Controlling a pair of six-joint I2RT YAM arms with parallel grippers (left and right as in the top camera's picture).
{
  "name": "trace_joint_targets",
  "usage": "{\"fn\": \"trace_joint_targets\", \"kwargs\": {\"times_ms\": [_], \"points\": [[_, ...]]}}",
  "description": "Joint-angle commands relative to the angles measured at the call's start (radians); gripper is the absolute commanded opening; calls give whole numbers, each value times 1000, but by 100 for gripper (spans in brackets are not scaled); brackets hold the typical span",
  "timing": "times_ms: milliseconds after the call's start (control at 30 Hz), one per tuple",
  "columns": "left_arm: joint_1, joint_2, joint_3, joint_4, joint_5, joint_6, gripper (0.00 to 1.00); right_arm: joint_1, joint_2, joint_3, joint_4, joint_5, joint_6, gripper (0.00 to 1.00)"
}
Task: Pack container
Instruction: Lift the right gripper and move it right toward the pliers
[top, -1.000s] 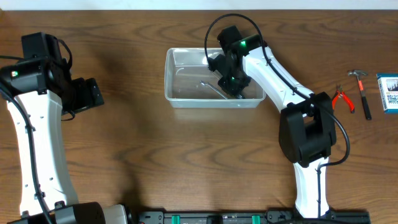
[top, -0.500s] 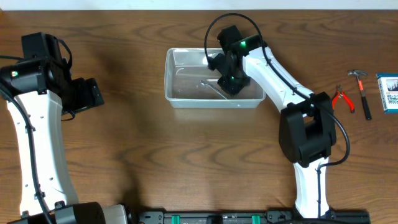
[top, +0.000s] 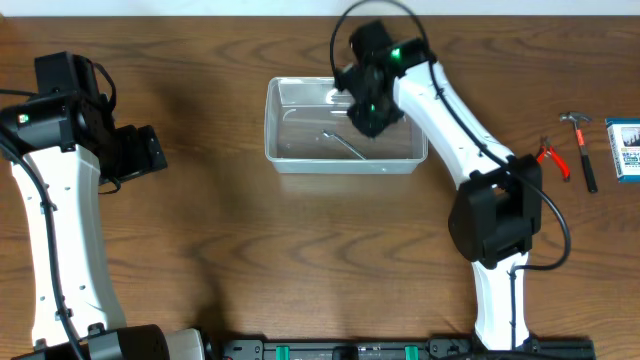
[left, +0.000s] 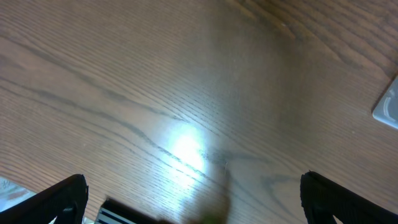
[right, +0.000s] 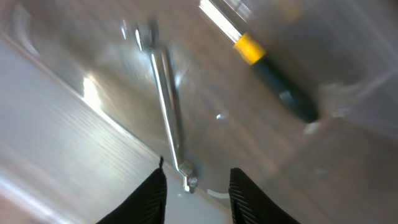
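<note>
The container (top: 272, 122), a clear plastic bin, stands at the middle back of the table. A silver wrench (top: 343, 144) lies inside it. In the right wrist view the wrench (right: 168, 112) lies beside a screwdriver (right: 273, 74) with a yellow band and black handle. My right gripper (top: 367, 110) hovers above the bin's back right part, open and empty (right: 196, 193). My left gripper (top: 145, 150) is far left of the bin, open and empty over bare wood (left: 193, 199). A corner of the bin (left: 388, 106) shows in the left wrist view.
At the far right of the table lie red-handled pliers (top: 551, 158), a hammer (top: 583, 150) and a small blue-and-white box (top: 626, 150). The right arm reaches over the bin's right side.
My right gripper has risen and moved toward the back edge of the bin, away from the wrench. The left arm has not moved.
</note>
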Motion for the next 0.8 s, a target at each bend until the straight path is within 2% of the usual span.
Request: {"fn": "trace_joint_targets", "kwargs": {"times_ms": [0,167,300,500,667,700,767], "points": [[4,-10,22,-6,-2,-6,98,-30,4,164,-56,0,84,37],[4,-10,22,-6,-2,-6,98,-102,-11,392,-194,111,186,47],[4,-10,22,-6,-2,-6,98,-177,-38,496,-310,151,215,55],[4,-10,22,-5,-2,-6,98,-267,-104,513,-441,163,271,64],[4,-10,22,-5,-2,-6,98,-327,-157,503,-451,180,334,70],[4,-10,22,-5,-2,-6,98,-339,-169,500,-451,180,342,78],[4,-10,22,-6,-1,-6,98,-365,-191,484,-451,185,344,99]]}}
